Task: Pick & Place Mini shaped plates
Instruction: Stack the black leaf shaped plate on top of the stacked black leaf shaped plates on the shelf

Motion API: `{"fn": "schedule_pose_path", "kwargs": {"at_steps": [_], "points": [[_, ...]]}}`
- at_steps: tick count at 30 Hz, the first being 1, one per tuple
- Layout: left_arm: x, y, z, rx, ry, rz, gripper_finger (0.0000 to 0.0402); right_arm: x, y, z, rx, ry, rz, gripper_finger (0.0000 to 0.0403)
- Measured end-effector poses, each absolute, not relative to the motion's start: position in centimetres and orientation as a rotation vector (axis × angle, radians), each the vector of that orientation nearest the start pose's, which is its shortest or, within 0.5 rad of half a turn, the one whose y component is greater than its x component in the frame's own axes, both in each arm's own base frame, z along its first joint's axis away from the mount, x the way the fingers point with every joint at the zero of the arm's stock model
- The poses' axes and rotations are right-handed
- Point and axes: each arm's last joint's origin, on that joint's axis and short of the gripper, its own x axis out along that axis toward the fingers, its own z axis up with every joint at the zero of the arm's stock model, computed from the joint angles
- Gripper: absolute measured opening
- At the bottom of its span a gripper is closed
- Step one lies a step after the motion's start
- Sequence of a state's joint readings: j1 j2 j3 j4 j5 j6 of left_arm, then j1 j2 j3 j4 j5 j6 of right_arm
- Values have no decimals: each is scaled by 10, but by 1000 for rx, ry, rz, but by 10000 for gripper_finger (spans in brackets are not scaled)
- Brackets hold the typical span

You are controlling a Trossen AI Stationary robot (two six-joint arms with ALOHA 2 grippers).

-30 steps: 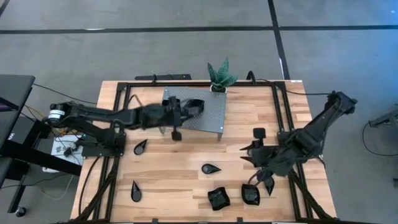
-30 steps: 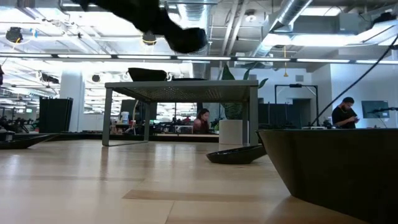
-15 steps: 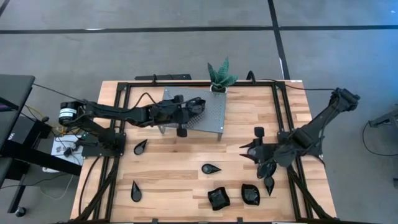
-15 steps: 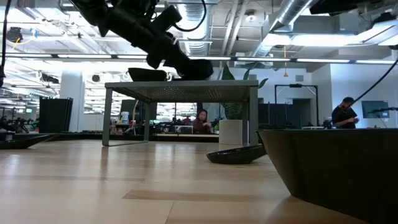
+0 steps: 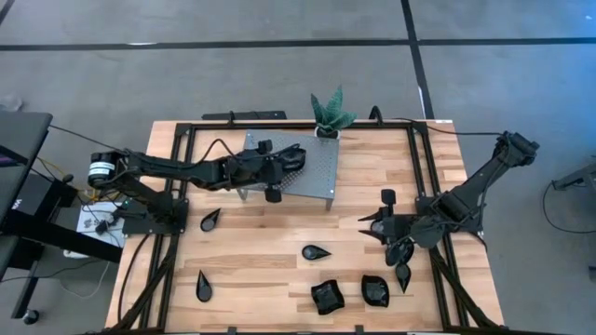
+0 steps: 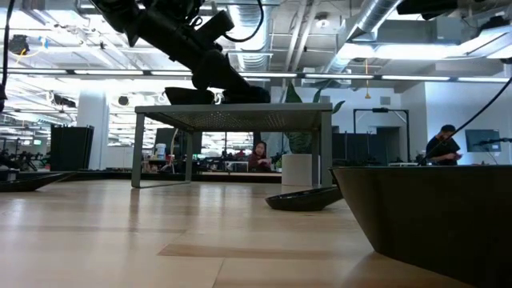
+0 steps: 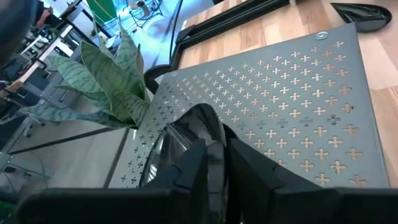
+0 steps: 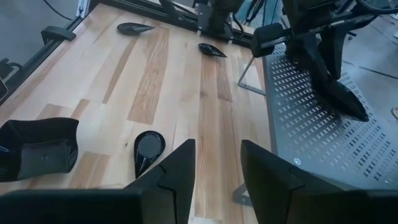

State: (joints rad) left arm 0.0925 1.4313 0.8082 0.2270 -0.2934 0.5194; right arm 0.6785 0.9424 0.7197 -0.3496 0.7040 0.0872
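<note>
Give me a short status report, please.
Left tool over the grey perforated platform, straddling a black plate. Right tool open, empty, above the table. Potted plant close behind the platform.

Just the background stuff on this bench

There's a wooden table with a grey perforated metal stand on it (little cross-shaped holes), a green potted plant right by the stand's far corner, and people standing around in the room beyond the table.
</note>
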Motion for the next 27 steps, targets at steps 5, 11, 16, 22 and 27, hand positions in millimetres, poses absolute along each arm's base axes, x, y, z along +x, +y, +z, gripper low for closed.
{"fn": "schedule_pose_path", "kwargs": {"at_steps": [5, 11, 16, 22, 27], "points": [[302, 6, 245, 562, 397, 189, 87, 162, 106, 273, -279, 438, -43, 123], [289, -50, 262, 511, 276, 48, 86, 164, 108, 270, -178, 445, -69, 123], [276, -96, 259, 385, 250, -99, 86, 173, 111, 266, -115, 443, -99, 123], [256, -129, 241, 330, 284, -221, 86, 193, 109, 255, -114, 459, -165, 123], [247, -139, 231, 316, 300, -263, 86, 212, 109, 241, -95, 495, -151, 123]]}}
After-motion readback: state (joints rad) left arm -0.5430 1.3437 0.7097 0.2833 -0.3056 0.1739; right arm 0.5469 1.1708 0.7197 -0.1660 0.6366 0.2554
